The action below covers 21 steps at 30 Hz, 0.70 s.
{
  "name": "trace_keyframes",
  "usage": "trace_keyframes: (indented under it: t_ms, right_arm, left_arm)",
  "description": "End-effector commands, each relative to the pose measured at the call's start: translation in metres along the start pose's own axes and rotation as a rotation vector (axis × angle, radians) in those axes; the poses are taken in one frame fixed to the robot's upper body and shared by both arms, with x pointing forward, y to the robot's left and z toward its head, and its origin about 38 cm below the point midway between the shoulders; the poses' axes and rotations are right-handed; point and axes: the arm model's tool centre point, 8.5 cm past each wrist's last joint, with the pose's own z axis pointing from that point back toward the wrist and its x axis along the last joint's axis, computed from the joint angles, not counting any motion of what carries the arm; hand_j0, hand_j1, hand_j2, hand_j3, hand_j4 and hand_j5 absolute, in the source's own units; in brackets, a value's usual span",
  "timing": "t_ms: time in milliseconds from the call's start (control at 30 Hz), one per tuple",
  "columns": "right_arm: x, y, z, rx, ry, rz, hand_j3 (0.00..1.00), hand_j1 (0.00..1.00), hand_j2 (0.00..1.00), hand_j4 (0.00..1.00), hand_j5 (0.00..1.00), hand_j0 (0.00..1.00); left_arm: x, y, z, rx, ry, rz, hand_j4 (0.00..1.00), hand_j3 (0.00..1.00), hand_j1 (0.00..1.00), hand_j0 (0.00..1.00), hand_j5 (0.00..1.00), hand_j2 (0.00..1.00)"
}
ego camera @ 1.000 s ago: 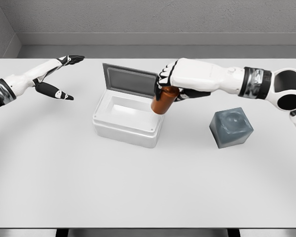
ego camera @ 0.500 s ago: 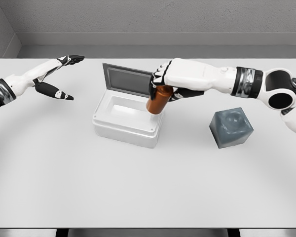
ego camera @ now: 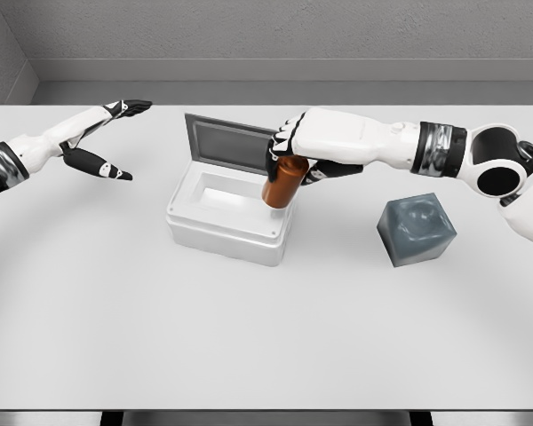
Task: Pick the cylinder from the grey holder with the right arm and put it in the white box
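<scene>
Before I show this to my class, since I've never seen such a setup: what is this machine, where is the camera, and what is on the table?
This is a simulated humanoid robot with two white arms ending in five-finger hands. The picture comes from a camera on its head, looking down at a white table. The right hand, reaching in from the right, grips an orange-brown cylinder, held tilted over the right edge of an open white box whose lid stands up at the back. To the right sits the grey holder, a cube with an empty hollow on top. The left hand hovers at the far left, fingers spread, holding nothing.
</scene>
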Motion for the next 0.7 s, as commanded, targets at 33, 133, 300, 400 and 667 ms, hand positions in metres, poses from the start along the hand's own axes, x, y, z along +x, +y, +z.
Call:
trace_keyframes:
  t_ms: [33, 133, 300, 400, 667]
  right_arm:
    - [0.0016, -0.0003, -0.0033, -0.002, -0.008, -0.007, 0.49, 0.49, 0.49, 0.49, 0.49, 0.49]
    - [0.0017, 0.0, -0.0043, -0.001, -0.01, -0.008, 0.55, 0.55, 0.55, 0.55, 0.55, 0.55]
    - [-0.002, 0.0005, -0.0024, -0.002, 0.002, -0.013, 0.64, 0.64, 0.64, 0.64, 0.64, 0.64]
    - [-0.0021, 0.0006, -0.0021, -0.004, 0.003, -0.014, 0.68, 0.68, 0.68, 0.68, 0.68, 0.68]
    - [0.0002, 0.0016, -0.0056, -0.003, -0.007, -0.016, 0.74, 0.74, 0.74, 0.74, 0.74, 0.74]
  left_arm:
    - [0.0003, 0.001, 0.0003, 0.006, -0.002, 0.006, 1.0, 1.0, 1.0, 1.0, 1.0, 1.0]
    - [0.0003, 0.001, 0.0003, 0.006, -0.002, 0.006, 1.0, 1.0, 1.0, 1.0, 1.0, 1.0]
    - [0.0003, 0.001, 0.0003, 0.006, -0.002, 0.006, 1.0, 1.0, 1.0, 1.0, 1.0, 1.0]
    - [0.0003, 0.001, 0.0003, 0.006, -0.002, 0.006, 1.0, 1.0, 1.0, 1.0, 1.0, 1.0]
    - [0.0003, 0.001, 0.0003, 0.006, -0.002, 0.006, 1.0, 1.0, 1.0, 1.0, 1.0, 1.0]
